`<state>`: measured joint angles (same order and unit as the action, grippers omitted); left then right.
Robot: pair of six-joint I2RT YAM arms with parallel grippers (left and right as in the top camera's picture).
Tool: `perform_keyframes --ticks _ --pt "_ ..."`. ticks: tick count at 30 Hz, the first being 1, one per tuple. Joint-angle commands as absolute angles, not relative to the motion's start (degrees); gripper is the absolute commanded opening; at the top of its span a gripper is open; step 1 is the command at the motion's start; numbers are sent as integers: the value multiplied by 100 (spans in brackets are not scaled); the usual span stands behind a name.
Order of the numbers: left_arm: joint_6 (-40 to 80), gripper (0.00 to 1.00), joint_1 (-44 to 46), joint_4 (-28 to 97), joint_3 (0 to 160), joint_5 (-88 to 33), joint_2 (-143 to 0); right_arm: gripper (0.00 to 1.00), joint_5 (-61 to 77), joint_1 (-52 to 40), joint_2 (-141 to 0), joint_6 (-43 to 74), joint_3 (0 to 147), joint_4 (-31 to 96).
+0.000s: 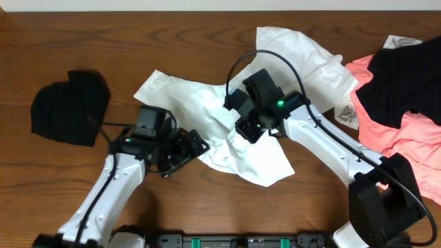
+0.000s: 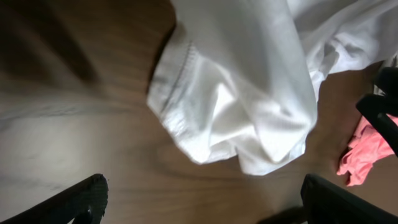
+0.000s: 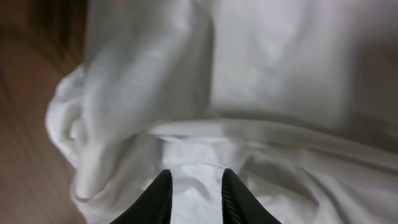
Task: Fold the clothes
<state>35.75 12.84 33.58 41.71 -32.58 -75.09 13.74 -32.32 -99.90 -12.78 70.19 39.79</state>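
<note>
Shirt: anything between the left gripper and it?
Nothing visible. The open left gripper faces the shirt; only bare table shows between its fingers and the cloth.

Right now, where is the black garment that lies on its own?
Overhead, the black garment lies on the table at its left side, apart from the white T-shirt to its right.

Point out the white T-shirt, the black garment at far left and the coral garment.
T-shirt (image 1: pixel 186 93): overhead view, on its left part.
Black garment (image 1: pixel 69 107): overhead view, on its middle.
Coral garment (image 1: pixel 406 141): overhead view, on its lower part.
</note>
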Motion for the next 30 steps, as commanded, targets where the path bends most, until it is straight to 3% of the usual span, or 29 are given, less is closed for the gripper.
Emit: perform_keyframes --ticks 1,6,30 --pt "3933 97 1435 3052 4145 -3389 -7922 24 886 -3186 -9988 -934 7081 4032" --pt "3979 88 1450 2910 4145 -3389 -8423 22 556 -3148 -9988 -646 7081 4139" --pt "4716 86 1802 2399 4145 -3452 -9021 18 405 -2814 -9988 -320 7081 4401"
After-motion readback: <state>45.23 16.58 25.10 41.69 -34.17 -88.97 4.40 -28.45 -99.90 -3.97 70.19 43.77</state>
